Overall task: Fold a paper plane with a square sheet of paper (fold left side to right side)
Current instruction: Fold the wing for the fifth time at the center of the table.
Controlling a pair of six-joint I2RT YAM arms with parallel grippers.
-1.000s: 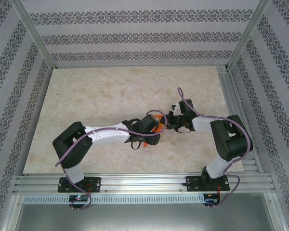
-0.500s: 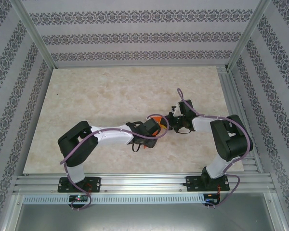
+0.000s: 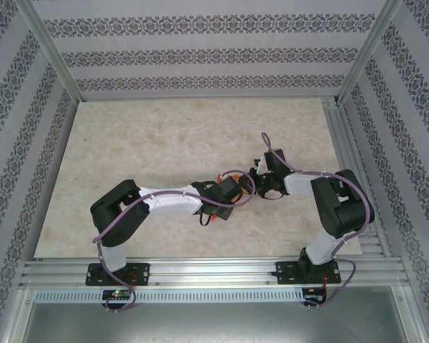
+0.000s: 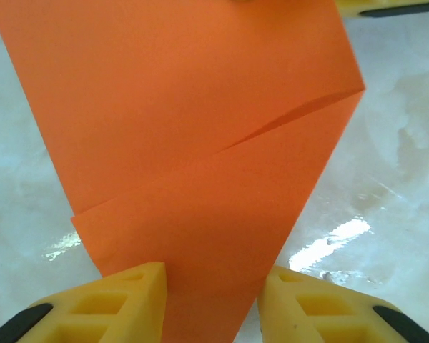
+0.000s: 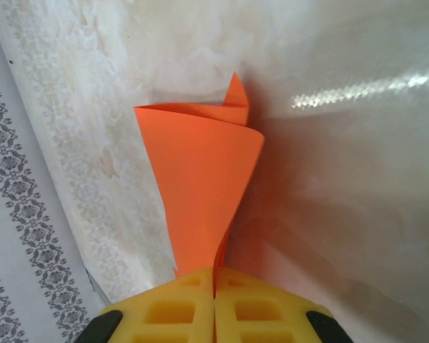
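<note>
Nearest me, both arm bases sat on the slotted rail point(image 3: 214, 273) at the front edge of the counter point(image 3: 164, 128). The left arm point(image 3: 171, 201) reached away and to the right, and the right arm point(image 3: 336, 207) bent back to the left. Their wrists met just right of the counter's middle, with a purple cable point(image 3: 232, 173) looping over them. From above, the left wrist sat over the paper and hid most of it.

Through the left wrist camera, the left tool point(image 4: 213, 280) stood open. Its yellow fingers point(image 4: 132, 296) were apart, and the narrow end of the paper point(image 4: 200, 143) lay in the gap between them; I saw nothing pinched. The orange sheet widened away from the fingers, with a folded layer on top and one slanted crease across it. Glossy pale counter showed on either side. A yellow sliver point(image 4: 386, 7) with a black edge sat by the paper's far corner.

Through the right wrist camera, the right tool point(image 5: 214, 273) was clamped on the paper. Its fingers were pressed together and the orange edge came straight out of the seam. From there the sheet curled up in a loose fold, with a small point standing behind it.

Beyond the tools, the marbled counter ran back to the patterned walls point(image 3: 200, 53) and the metal frame posts point(image 3: 53, 61).
</note>
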